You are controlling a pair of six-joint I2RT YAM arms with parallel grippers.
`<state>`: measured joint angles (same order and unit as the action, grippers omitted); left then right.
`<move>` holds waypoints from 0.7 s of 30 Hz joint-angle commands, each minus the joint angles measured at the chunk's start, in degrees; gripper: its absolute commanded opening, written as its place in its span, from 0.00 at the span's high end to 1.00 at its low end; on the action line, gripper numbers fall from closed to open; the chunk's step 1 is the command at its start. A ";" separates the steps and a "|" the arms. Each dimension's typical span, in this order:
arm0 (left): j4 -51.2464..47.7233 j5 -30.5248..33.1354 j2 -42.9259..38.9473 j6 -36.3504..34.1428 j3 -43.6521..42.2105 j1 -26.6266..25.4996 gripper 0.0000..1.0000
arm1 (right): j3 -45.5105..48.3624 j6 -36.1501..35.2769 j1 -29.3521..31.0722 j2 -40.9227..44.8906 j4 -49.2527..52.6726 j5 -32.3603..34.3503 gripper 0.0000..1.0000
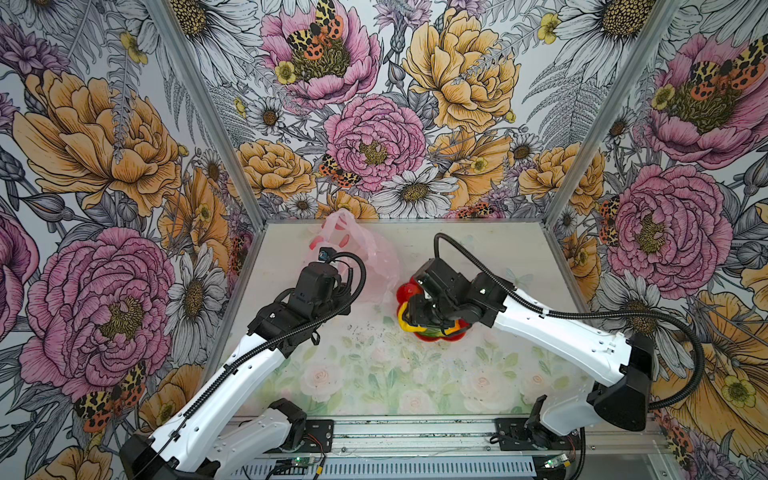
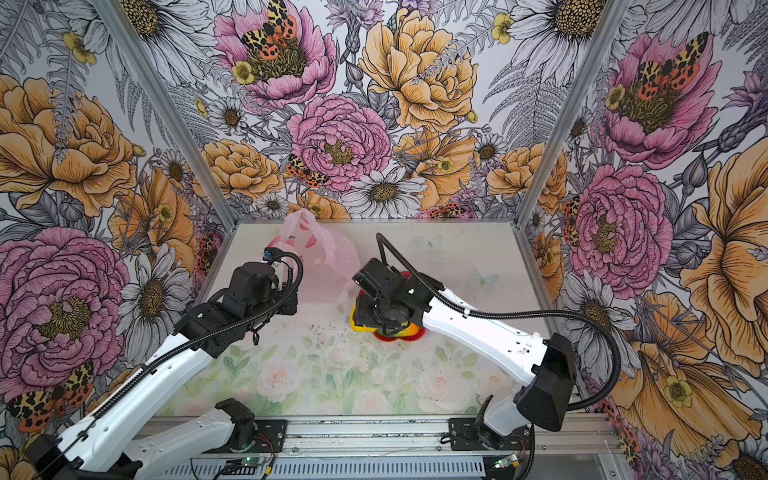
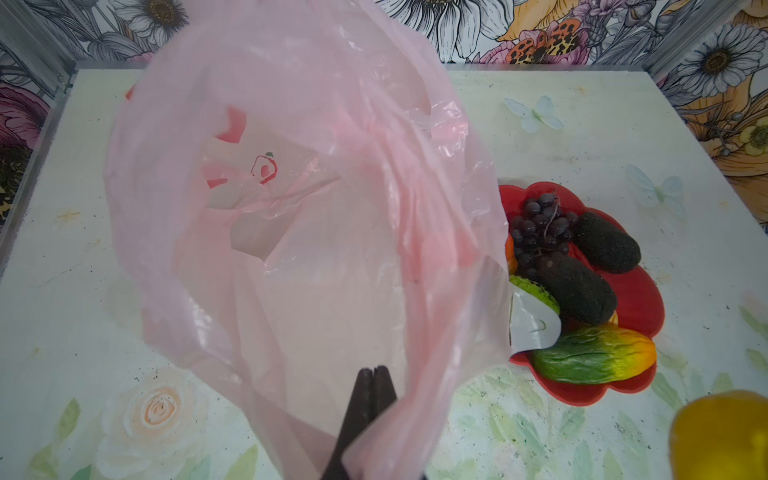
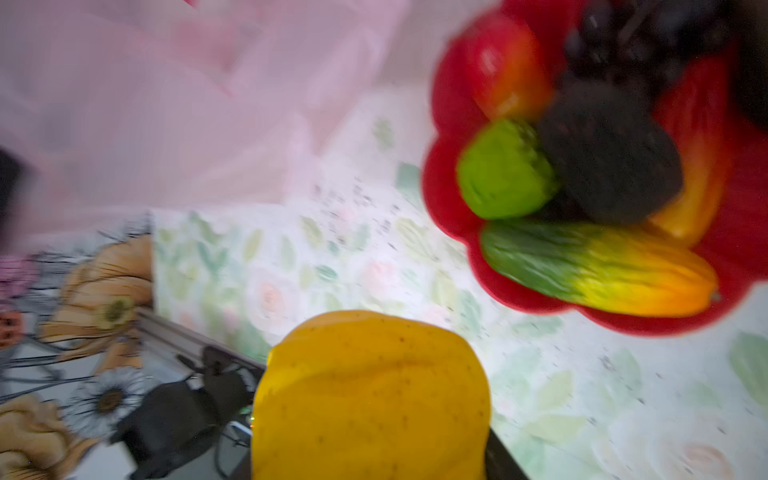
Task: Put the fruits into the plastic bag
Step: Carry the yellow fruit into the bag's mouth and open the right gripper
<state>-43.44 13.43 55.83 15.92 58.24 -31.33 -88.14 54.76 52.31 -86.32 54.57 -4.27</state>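
Note:
The pink plastic bag (image 3: 291, 208) hangs with its mouth open toward the left wrist camera, and my left gripper (image 3: 374, 372) is shut on its near edge. In both top views the bag (image 1: 374, 253) (image 2: 332, 249) stands at the back of the table. My right gripper (image 1: 415, 320) is shut on the yellow fruit (image 4: 370, 395), lifted well above the plate. The purple grapes (image 3: 540, 228), two dark avocados (image 3: 609, 243) (image 3: 575, 289), the green lime (image 4: 505, 170), the peach (image 4: 507, 66) and the green-orange mango (image 3: 594, 353) lie on the plate.
The red flower-shaped plate (image 3: 640, 299) sits right of the bag, almost touching it, and the right wrist hides most of it in both top views. Patterned walls close the table (image 1: 415, 374) in on three sides. A metal rail with both arm bases runs along the front.

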 commanded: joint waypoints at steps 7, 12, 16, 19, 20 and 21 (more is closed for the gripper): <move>0.75 -1.04 -1.91 -1.85 1.73 -0.72 1.00 | -25.38 -7.22 -3.03 -22.07 -2.89 -8.54 0.58; -0.14 -1.06 -1.75 -2.83 2.80 -0.75 1.00 | -37.86 -6.89 -5.08 -35.63 -2.80 -12.06 0.54; -1.19 -1.08 -1.87 -3.01 3.76 -0.74 1.00 | -45.60 -6.09 -6.49 -43.69 -2.67 -13.30 0.48; -1.60 -1.04 -1.78 -2.54 3.90 -0.86 1.00 | -48.24 -5.48 -6.54 -47.02 -2.71 -13.29 0.42; -1.58 -1.04 -1.70 -2.25 3.76 -0.75 1.00 | -48.35 -5.34 -8.21 -47.62 -2.71 -13.30 0.40; -1.72 -1.04 -1.71 -1.99 3.65 -0.75 1.00 | -48.24 -5.42 -8.58 -48.01 -2.56 -13.26 0.38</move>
<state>-44.14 13.39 54.74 13.98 60.64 -31.77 -133.36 49.08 44.95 -134.19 51.59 -16.51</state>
